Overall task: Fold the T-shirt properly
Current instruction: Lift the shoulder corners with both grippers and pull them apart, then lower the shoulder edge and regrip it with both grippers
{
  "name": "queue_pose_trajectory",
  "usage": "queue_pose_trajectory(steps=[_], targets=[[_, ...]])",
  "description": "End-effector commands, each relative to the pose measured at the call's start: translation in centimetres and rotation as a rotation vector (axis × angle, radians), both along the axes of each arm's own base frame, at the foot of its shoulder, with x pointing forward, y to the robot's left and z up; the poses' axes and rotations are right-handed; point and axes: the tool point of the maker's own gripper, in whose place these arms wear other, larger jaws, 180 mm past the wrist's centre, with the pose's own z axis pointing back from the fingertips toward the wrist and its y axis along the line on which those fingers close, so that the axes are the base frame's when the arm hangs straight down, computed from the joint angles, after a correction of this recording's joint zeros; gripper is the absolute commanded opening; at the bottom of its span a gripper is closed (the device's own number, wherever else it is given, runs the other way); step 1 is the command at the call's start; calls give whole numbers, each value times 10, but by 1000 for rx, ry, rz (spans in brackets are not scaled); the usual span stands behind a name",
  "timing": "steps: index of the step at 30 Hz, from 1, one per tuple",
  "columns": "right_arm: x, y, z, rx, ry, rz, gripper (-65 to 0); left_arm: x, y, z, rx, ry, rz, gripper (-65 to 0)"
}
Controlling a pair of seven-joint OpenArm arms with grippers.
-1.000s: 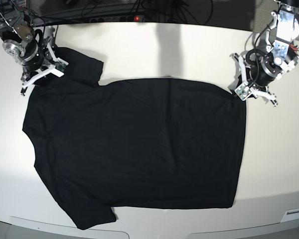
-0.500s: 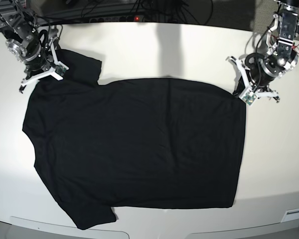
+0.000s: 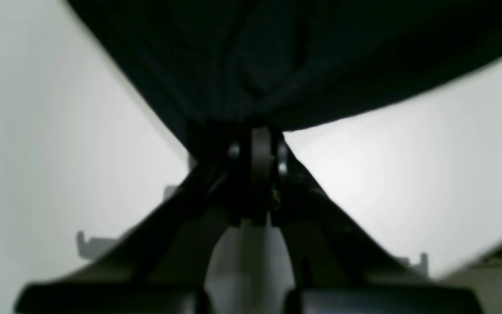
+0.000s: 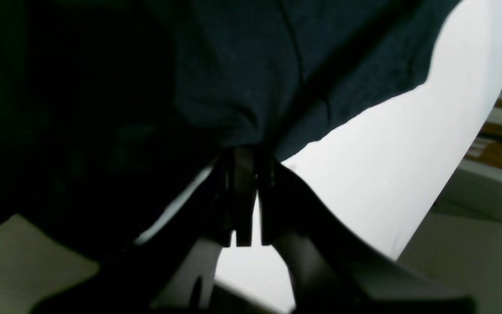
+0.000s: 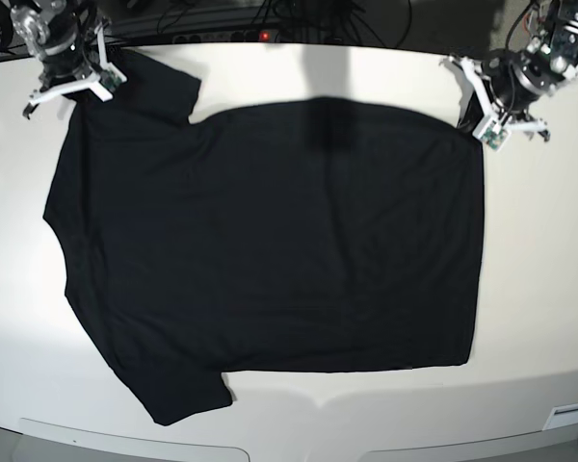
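1. T-shirt (image 5: 270,250): black, plain side up, spread across the white table (image 5: 539,289), with one short sleeve at the far corner on the base view's left and another at the near edge on the same side.
2. Far edge curving, not yet taut, between two pinched corners; cloth bunched into folds at each grip in both wrist views.
3. Left gripper (image 5: 488,123): jaws closed tight on the T-shirt's far corner on the base view's right, fabric (image 3: 277,56) gathered right at the tips.
4. Right gripper (image 5: 89,77): jaws narrow, clamped on the far sleeve corner on the base view's left, dark cloth (image 4: 242,78) hanging above the tips.
5. Cables and a power strip (image 5: 233,37) behind the table's far edge.
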Motion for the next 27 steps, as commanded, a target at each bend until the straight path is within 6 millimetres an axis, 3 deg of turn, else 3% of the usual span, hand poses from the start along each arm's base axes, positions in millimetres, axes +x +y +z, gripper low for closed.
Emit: queue_pose_trajectory(steps=[1,7,15,21,27], targets=[[0,-3,11,1,-38,-15,-650,-1,2,8,-1,-17,-10,-650],[-34,-2,23,-10,-29,-25,-650,-14,14,35,12,-68,17,-650],[-52,11,46,-35,-94,-26,-650,-20,40,70,76,-133,57,-650],[-36,12,66,-52,-179,-26,-650,-11,54,86,109,-182,82,-650],[20,-1,94,-52,-349,-38,-650,18,44,106,68,-324,83,-650]])
